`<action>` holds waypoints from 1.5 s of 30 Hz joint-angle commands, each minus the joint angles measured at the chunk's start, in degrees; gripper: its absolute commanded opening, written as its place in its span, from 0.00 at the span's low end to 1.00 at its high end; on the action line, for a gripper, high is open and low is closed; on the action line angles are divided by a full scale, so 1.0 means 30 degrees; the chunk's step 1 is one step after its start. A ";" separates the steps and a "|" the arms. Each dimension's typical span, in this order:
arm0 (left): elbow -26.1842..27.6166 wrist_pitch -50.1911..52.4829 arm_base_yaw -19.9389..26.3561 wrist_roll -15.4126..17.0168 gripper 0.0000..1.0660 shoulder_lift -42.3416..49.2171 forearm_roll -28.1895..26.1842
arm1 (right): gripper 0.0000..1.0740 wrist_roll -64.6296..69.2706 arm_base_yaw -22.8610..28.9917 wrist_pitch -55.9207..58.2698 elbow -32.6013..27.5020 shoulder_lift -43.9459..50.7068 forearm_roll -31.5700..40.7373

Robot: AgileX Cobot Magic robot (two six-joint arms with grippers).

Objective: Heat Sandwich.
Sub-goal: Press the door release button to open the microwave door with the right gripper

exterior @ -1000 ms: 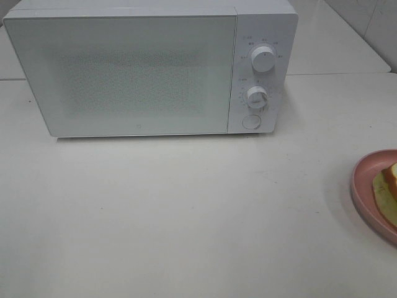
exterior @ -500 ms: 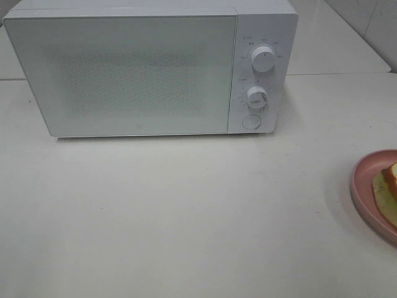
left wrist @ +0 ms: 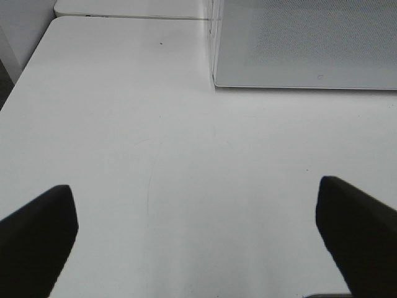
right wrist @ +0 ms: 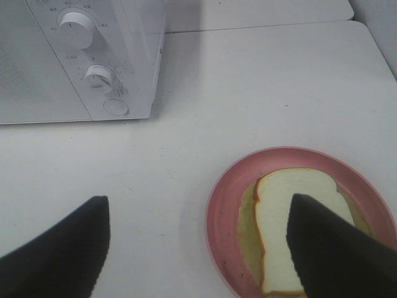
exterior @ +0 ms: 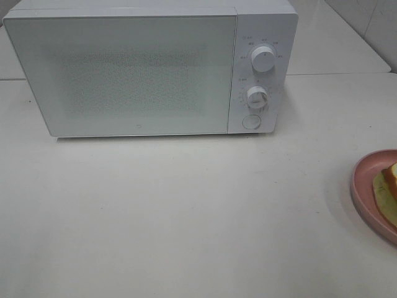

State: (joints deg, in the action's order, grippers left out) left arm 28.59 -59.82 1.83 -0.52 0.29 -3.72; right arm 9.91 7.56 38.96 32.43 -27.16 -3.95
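Observation:
The sandwich (right wrist: 291, 217), pale bread with an orange-brown crust and green filling, lies on a round pink plate (right wrist: 223, 205). In the exterior high view only its edge (exterior: 389, 186) shows at the far right on the plate (exterior: 363, 186). My right gripper (right wrist: 198, 248) hangs open above the plate's near side, one finger over the bread, touching nothing. Over bare table in front of the microwave's left corner, my left gripper (left wrist: 195, 242) stands open and empty. The white microwave (exterior: 149, 68) has its door shut. Neither gripper appears in the exterior high view.
The microwave's control panel carries two knobs (exterior: 263, 59) and a round button (exterior: 251, 121) on its right side. The white table (exterior: 186, 211) stretches between the microwave and the plate. A second table surface lies behind.

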 commanded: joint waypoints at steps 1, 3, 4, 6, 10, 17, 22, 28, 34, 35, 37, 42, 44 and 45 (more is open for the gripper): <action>-0.0076 0.0191 0.0057 0.0000 0.93 0.0477 -0.0057 | 0.71 -0.0153 -0.0057 -0.1642 0.0076 -0.1585 -0.0019; -0.0076 0.0191 0.0057 0.0000 0.93 0.0477 -0.0057 | 0.71 -0.0153 -0.0057 -0.2330 0.0076 -0.2368 -0.0019; -0.0076 0.0191 0.0057 0.0000 0.93 0.0477 -0.0057 | 0.71 -0.0153 -0.0057 -0.2674 0.0076 -0.2693 -0.0019; -0.0076 0.0191 0.0057 0.0000 0.93 0.0477 -0.0057 | 0.71 -0.0153 -0.0057 -0.3323 0.0076 -0.3495 -0.0019; -0.0076 0.0191 0.0057 0.0000 0.93 0.0477 -0.0057 | 0.71 -0.0153 -0.0057 -0.4488 0.0076 -0.5061 -0.0019; -0.0076 0.0191 0.0057 0.0000 0.93 0.0477 -0.0057 | 0.70 -0.0153 -0.0057 -0.6474 0.0076 -0.7620 -0.0019; -0.0076 0.0191 0.0057 0.0000 0.93 0.0477 -0.0057 | 0.70 -0.0134 -0.0057 -0.8212 0.0076 -0.9244 -0.0019; -0.0076 0.0191 0.0057 0.0000 0.93 0.0477 -0.0057 | 0.70 -0.0057 -0.0057 -1.0619 0.0076 -1.1211 -0.0019; -0.0076 0.0191 0.0057 0.0000 0.93 0.0477 -0.0057 | 0.70 -0.0057 -0.0038 -1.3942 0.0076 -1.3751 -0.0019; -0.0076 0.0191 0.0057 0.0000 0.93 0.0477 -0.0057 | 0.70 -0.0057 -0.0038 -1.3942 0.0076 -1.3751 -0.0019; -0.0076 0.0191 0.0057 0.0000 0.93 0.0477 -0.0057 | 0.70 -0.0057 0.0019 -1.4973 0.0000 -1.4343 -0.0019; -0.0076 0.0191 0.0057 0.0000 0.93 0.0477 -0.0057 | 0.70 -0.0783 0.1413 -1.8430 -0.0840 -1.5298 0.0076; -0.0076 0.0191 0.0057 0.0000 0.93 0.0477 -0.0057 | 0.70 -0.1795 0.2349 -1.9939 -0.1394 -1.5833 0.0917; -0.0076 0.0191 0.0057 0.0000 0.93 0.0477 -0.0057 | 0.70 -0.2120 0.2655 -2.0359 -0.1528 -1.5966 0.1451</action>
State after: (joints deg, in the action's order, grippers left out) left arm 28.59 -59.82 1.83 -0.52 0.29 -3.72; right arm 6.93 13.29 -17.36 28.99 -74.14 -2.64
